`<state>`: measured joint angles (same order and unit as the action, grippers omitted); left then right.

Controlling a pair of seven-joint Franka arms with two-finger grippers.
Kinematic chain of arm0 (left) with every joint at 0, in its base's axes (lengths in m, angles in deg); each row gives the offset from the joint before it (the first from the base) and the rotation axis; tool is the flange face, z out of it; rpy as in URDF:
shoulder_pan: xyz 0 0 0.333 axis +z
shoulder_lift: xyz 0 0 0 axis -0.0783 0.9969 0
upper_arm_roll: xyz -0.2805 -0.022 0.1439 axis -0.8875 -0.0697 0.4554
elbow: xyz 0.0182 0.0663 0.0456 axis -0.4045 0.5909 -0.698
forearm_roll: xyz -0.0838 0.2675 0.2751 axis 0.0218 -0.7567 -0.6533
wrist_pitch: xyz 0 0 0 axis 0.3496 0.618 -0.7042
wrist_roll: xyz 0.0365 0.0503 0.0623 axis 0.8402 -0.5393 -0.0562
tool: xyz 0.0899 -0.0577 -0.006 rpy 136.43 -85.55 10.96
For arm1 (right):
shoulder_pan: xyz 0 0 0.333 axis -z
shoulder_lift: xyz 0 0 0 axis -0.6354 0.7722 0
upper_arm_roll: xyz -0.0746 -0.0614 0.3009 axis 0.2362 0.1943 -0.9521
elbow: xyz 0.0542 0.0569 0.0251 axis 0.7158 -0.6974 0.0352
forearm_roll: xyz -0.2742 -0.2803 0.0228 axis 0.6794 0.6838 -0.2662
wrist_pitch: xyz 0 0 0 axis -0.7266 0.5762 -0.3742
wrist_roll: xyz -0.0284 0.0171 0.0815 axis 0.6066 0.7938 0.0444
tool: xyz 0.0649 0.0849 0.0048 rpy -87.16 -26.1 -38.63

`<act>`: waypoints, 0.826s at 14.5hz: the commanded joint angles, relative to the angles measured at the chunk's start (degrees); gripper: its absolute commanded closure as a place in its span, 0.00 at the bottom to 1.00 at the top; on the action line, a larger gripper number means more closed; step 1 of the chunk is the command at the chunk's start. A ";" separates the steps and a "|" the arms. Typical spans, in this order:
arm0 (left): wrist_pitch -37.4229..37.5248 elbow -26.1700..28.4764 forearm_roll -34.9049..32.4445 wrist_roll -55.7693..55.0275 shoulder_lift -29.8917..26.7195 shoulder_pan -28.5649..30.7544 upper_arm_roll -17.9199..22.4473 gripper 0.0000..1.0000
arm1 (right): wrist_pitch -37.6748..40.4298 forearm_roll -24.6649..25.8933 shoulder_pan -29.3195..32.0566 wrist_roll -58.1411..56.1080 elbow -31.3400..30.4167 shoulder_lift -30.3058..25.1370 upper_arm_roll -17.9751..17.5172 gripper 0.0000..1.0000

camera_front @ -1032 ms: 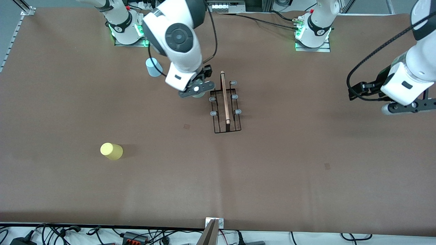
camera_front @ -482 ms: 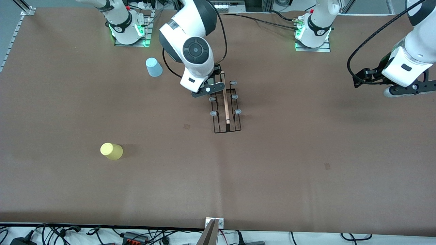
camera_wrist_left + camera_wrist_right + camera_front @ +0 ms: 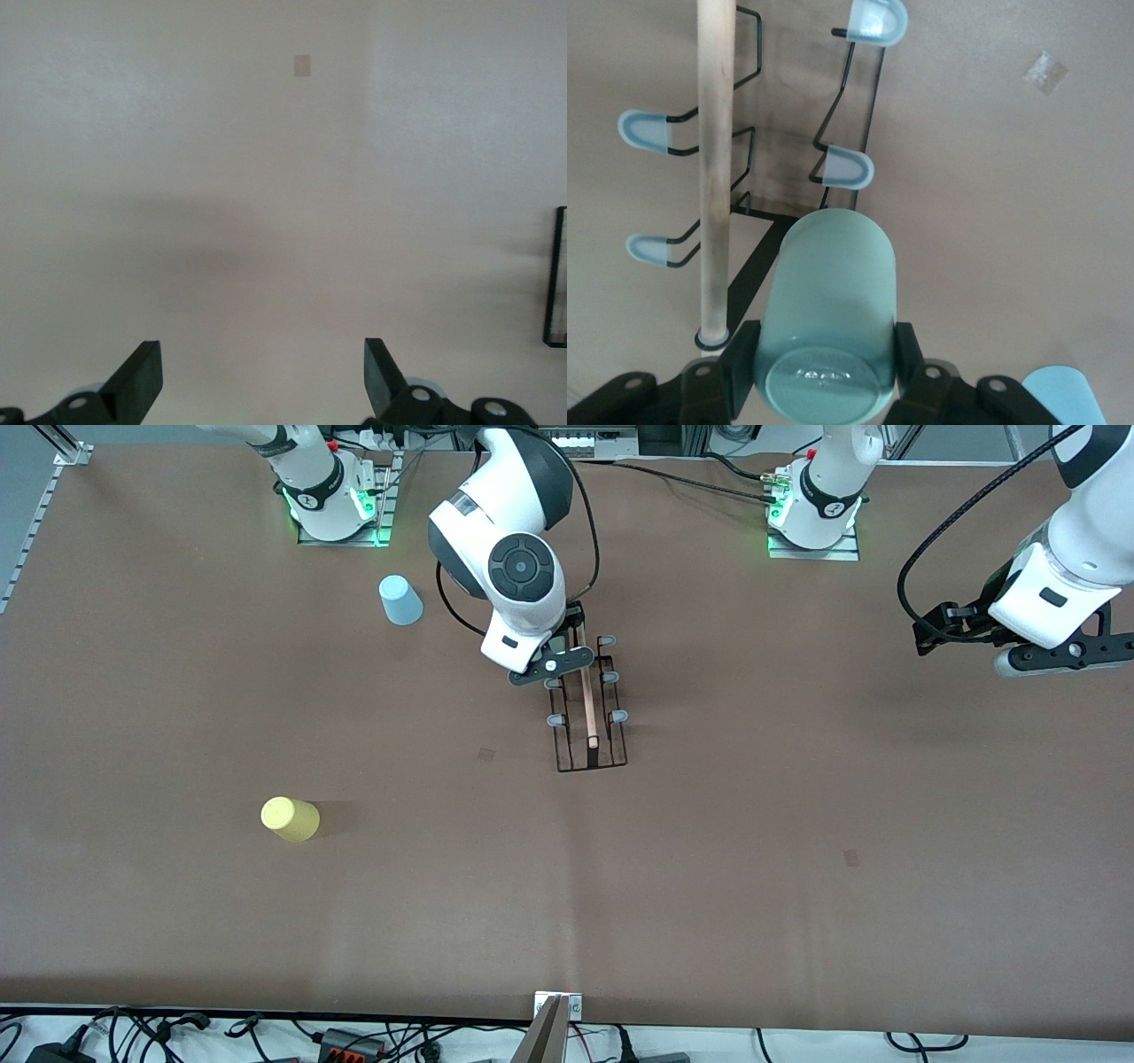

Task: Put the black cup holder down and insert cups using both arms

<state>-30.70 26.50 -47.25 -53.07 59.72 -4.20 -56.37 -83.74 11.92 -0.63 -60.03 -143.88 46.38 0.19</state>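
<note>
My right gripper (image 3: pixel 551 666) is shut on the pale green cup (image 3: pixel 828 301), which is gripped near its closed base. It is over the end of the black cup holder (image 3: pixel 589 704) that lies nearest the arm bases. In the right wrist view the cup's other end is close to a pale-blue-tipped peg (image 3: pixel 846 168), beside the wooden bar (image 3: pixel 715 168). The cup is hidden under the arm in the front view. The light blue cup (image 3: pixel 400 600) and the yellow cup (image 3: pixel 290 818) stand upside down toward the right arm's end. My left gripper (image 3: pixel 1059 657) is open and empty, and that arm waits over its end of the table.
Small tape patches (image 3: pixel 486 755) (image 3: pixel 851 858) lie on the brown table. Cables and a metal bracket (image 3: pixel 556 1010) run along the table edge nearest the front camera. The holder's edge (image 3: pixel 558 274) shows in the left wrist view.
My right arm has carried the green cup from beside the holder to over its pegs. My left gripper has drifted a little toward the arm bases.
</note>
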 commanded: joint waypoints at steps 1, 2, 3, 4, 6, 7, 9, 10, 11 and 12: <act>-1.37 -0.20 1.59 1.00 -0.24 0.06 0.87 0.00 | -0.45 -0.92 -0.70 0.78 0.98 1.22 0.53 0.76; -1.38 -0.11 1.59 1.00 -0.15 0.06 0.79 0.00 | -0.45 -1.01 -0.70 0.78 0.98 1.49 0.53 0.76; -1.38 -0.20 1.59 0.92 -0.15 0.06 0.78 0.00 | -0.45 -1.01 -0.70 0.78 0.98 1.66 0.53 0.76; -1.38 -0.28 1.59 1.00 -0.15 0.06 0.78 0.00 | -0.45 -1.36 -0.70 0.78 0.98 2.01 0.53 0.76; -1.38 -0.28 1.59 0.91 -0.15 -0.03 0.61 0.00 | -0.45 -1.36 -0.70 0.78 0.98 2.45 0.53 0.76; -1.29 -0.37 1.59 0.83 -0.15 -0.03 0.61 0.00 | -0.54 -1.36 -0.70 0.70 0.98 2.54 0.53 0.75; -1.29 -0.37 1.59 0.83 -0.15 -0.03 0.61 0.00 | -0.72 -1.28 -0.70 0.70 0.98 3.42 0.53 0.70; -1.29 -0.37 1.59 0.74 -0.15 -0.12 0.61 0.00 | -1.41 -1.36 -0.70 0.78 0.98 3.77 0.53 0.65; -1.20 -0.37 1.59 0.74 -0.15 -0.12 0.52 0.00 | -2.12 -1.36 -0.79 1.13 0.98 3.86 0.53 0.38; -1.11 -0.37 1.59 0.74 -0.24 -0.20 0.52 0.00 | -2.56 -1.36 -0.79 3.05 1.07 3.69 0.53 0.00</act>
<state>-31.83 26.50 -46.48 -53.07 59.72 -4.12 -56.01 -85.57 11.58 -0.67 -59.54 -143.88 49.60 0.19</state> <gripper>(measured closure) 0.000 0.344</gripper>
